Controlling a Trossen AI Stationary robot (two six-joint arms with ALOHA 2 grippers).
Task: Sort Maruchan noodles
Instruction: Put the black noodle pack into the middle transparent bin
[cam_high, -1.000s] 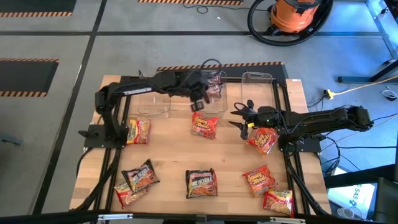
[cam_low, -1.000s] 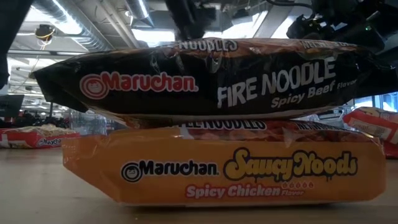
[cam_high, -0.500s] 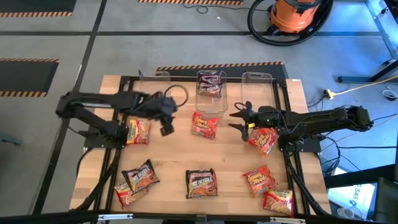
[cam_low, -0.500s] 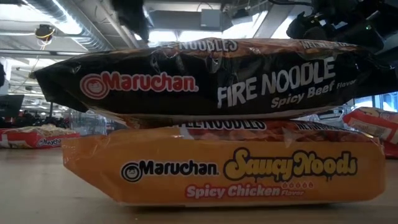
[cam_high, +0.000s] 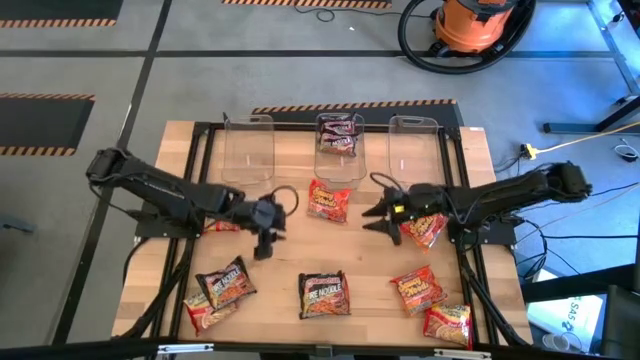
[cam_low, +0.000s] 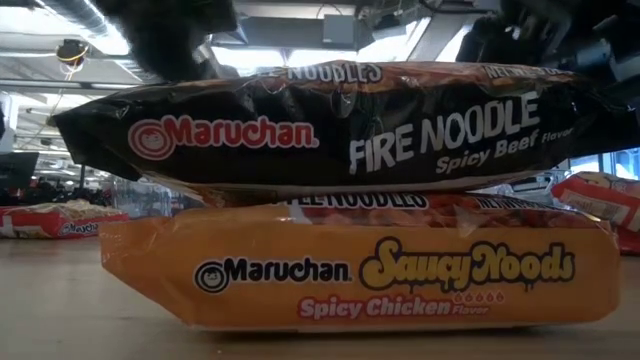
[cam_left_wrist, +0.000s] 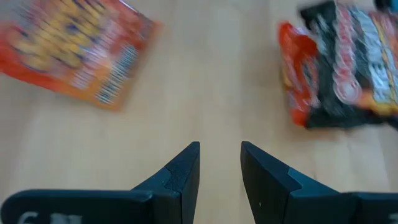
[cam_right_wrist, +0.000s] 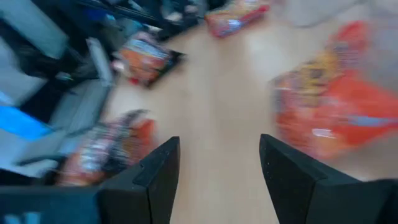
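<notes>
Glossy, crinkled Maruchan noodles (cam_high: 323, 293) are lying scattered across the lower half of the wooden counter (cam_high: 290, 262); one dark packet (cam_high: 338, 133) is sitting in the middle clear tub (cam_high: 339, 155) at top centre. Left claw (cam_high: 266, 238) is hovering empty, fingers slightly apart, left of centre; right claw (cam_high: 378, 211) is hanging spread and empty beside a red packet (cam_high: 425, 224). Each should probably descend squarely, pinching a flat packet's edge; slippery film may slide.
</notes>
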